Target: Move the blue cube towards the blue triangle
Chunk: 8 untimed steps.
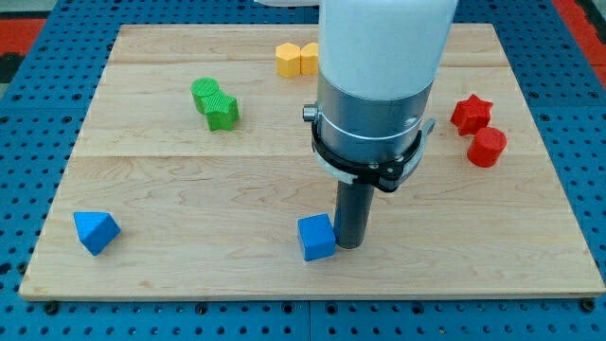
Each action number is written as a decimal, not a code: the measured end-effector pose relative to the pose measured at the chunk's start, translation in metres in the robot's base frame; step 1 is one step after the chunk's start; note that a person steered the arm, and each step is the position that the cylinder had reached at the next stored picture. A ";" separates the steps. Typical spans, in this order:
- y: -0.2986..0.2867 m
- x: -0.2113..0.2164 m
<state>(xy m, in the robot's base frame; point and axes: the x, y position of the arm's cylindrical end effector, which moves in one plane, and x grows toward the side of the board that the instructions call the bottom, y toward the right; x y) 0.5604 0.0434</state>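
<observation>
The tip [349, 245] is seen planted low in the frame, just right of centre, touching or all but touching the right side of the blue cube [317, 237]. That placement looks deliberate: the blue triangle [96, 231] lies far off at lower left, so a push from the right should send the cube along the board's [161, 275] bottom strip. No jaws are carried here, only a rod, so nothing is clamped. The lane between the two looks bare. Green [216, 103], yellow [297, 59] and red [479, 130] blocks are left well above, out of the way.
</observation>
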 end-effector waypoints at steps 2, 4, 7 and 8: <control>-0.024 0.000; -0.048 0.000; -0.122 0.002; -0.160 0.005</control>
<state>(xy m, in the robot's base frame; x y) 0.5657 -0.1169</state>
